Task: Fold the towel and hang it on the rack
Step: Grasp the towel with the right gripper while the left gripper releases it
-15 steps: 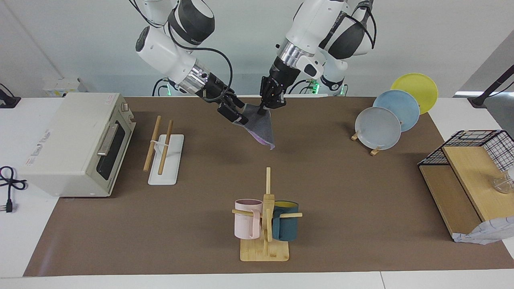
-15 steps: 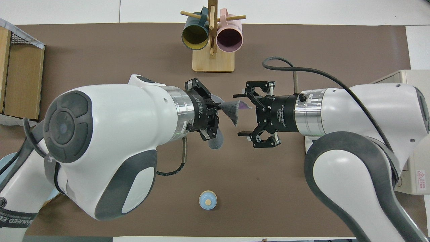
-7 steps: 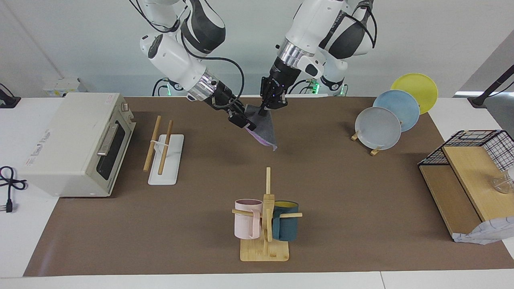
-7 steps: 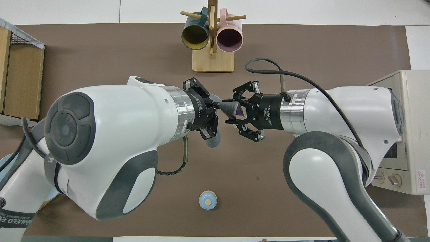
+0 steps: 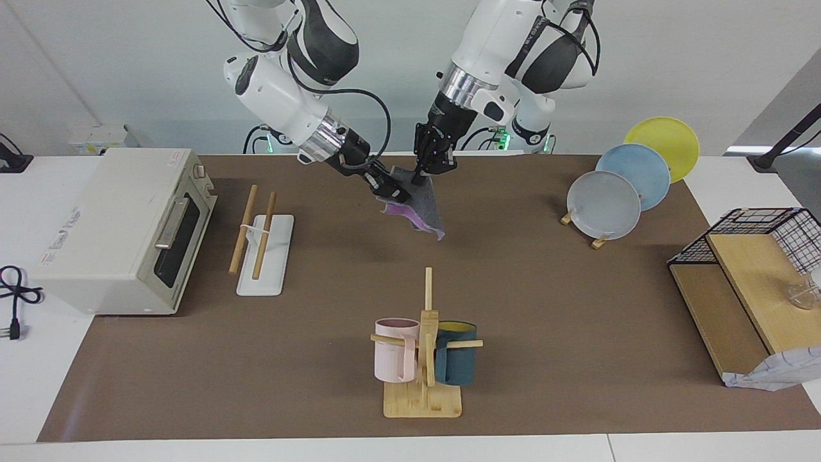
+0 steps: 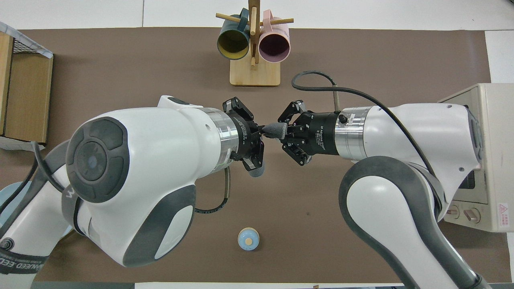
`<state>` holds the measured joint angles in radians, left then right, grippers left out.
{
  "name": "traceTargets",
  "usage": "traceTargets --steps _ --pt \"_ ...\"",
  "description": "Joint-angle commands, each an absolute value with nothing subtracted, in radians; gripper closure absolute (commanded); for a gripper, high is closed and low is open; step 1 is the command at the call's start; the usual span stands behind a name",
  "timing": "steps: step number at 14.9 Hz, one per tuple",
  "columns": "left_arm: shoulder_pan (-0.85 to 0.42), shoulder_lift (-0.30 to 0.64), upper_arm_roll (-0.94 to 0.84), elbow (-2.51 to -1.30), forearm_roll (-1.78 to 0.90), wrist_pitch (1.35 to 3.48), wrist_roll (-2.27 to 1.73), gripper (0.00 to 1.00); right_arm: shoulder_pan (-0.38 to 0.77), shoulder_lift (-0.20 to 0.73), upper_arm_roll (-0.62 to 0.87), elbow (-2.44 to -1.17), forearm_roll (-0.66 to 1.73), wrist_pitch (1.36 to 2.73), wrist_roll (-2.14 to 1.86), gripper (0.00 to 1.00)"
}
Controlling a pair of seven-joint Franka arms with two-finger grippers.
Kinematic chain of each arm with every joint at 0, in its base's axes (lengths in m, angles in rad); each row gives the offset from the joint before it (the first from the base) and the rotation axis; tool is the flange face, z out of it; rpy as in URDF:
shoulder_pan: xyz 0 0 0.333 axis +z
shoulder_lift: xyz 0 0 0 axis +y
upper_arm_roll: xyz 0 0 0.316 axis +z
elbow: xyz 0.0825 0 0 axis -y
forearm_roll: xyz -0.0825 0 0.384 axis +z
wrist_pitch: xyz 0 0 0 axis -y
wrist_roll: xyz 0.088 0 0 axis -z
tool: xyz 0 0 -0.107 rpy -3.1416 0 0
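Hanging in the air between both arms in the facing view, the thin cloth towel, dark grey outside with a purple face showing at its lower edge [image 5: 420,208], droops in a slack triangle over the brown mat, clear of the table; the left gripper [image 5: 424,172] pinches its upper corner with fingertips met on the fabric; the right gripper [image 5: 392,190] is closed on the neighbouring edge just beside it, so each arm has its own hold; the towel rack, two long light-wood rods joined by a white crosspiece on a flat white base [image 5: 264,247], stands empty toward the right arm's end of the table, well apart from the cloth, in front of the cream toaster oven [image 5: 122,228]; its rods run away from the robots, so I judge the towel must travel sideways toward that end and come down across the rods, and the right arm is the nearer one for that carry.

Looking down in the overhead view, the two grippers face each other tip to tip; the left gripper [image 6: 262,131] and the right gripper [image 6: 283,132] both grip a short bunched roll of grey towel [image 6: 274,130] stretched between them; a further grey fold hangs under the left gripper; the bamboo mug tree with pink and teal mugs [image 6: 254,74] stands farther from the robots; the rack is hidden here under the right arm.
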<state>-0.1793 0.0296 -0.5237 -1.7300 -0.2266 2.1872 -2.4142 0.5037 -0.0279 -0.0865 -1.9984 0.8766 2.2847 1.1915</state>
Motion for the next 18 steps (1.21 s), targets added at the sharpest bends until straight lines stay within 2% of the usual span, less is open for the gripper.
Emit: traceTargets --steps 1,2,3,5,8,14,18 --pt "-0.19 -0.009 -0.515 -1.776 -0.209 2.207 -2.428 1.0 0.502 -0.028 -0.084 -1.999 0.9 2.287 1.155 1.0" --pt "-0.19 -0.009 -0.515 -1.778 -0.209 2.206 -2.427 0.55 0.502 -0.028 -0.084 -1.999 0.894 2.284 1.143 1.0" --pt "-0.19 -0.011 -0.515 -1.779 -0.206 2.203 -2.424 0.01 0.502 -0.028 -0.086 -1.999 0.885 2.283 1.111 1.0" --pt "-0.19 -0.014 -0.515 -1.784 -0.183 2.203 -2.401 0.0 0.5 -0.029 -0.087 -2.0 0.852 2.27 1.028 1.0" --pt "-0.175 -0.015 -0.512 -1.79 -0.181 2.191 -2.297 0.0 0.485 -0.031 -0.089 -1.999 0.596 2.18 0.915 1.0" --pt "-0.013 -0.026 -0.506 -1.827 -0.181 2.143 -1.85 0.0 0.318 -0.049 -0.091 -2.01 0.252 1.958 0.606 1.0" --pt "0.104 -0.038 -0.505 -1.861 -0.186 2.112 -1.487 0.0 0.195 -0.051 -0.091 -2.008 0.08 1.901 0.395 1.0"
